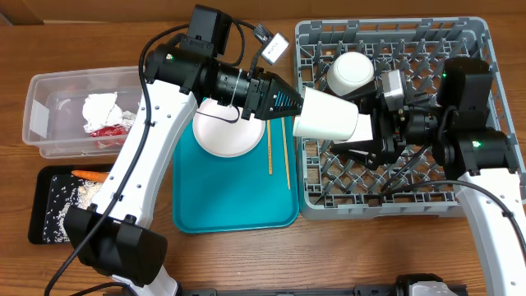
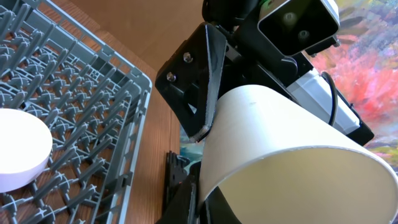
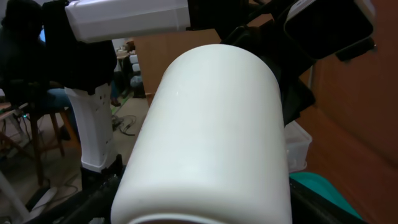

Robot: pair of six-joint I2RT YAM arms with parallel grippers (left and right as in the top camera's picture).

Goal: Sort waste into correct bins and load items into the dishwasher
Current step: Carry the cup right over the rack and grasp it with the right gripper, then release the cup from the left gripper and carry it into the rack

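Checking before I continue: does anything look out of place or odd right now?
Nothing spilled or damaged. Only the white cup looks odd: it hangs on its side over the dish rack's left edge, its rim pinched by the left fingers, right fingers at its base.

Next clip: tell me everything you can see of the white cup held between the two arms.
The white cup is plain, smooth and tapered, with no handle; it looks like matte paper or plastic. It lies on its side in the air over the left edge of the grey dish rack. Its wider, open end faces the left gripper, which pinches the rim. The right gripper has its jaws around the narrower base; whether they touch it cannot be told.
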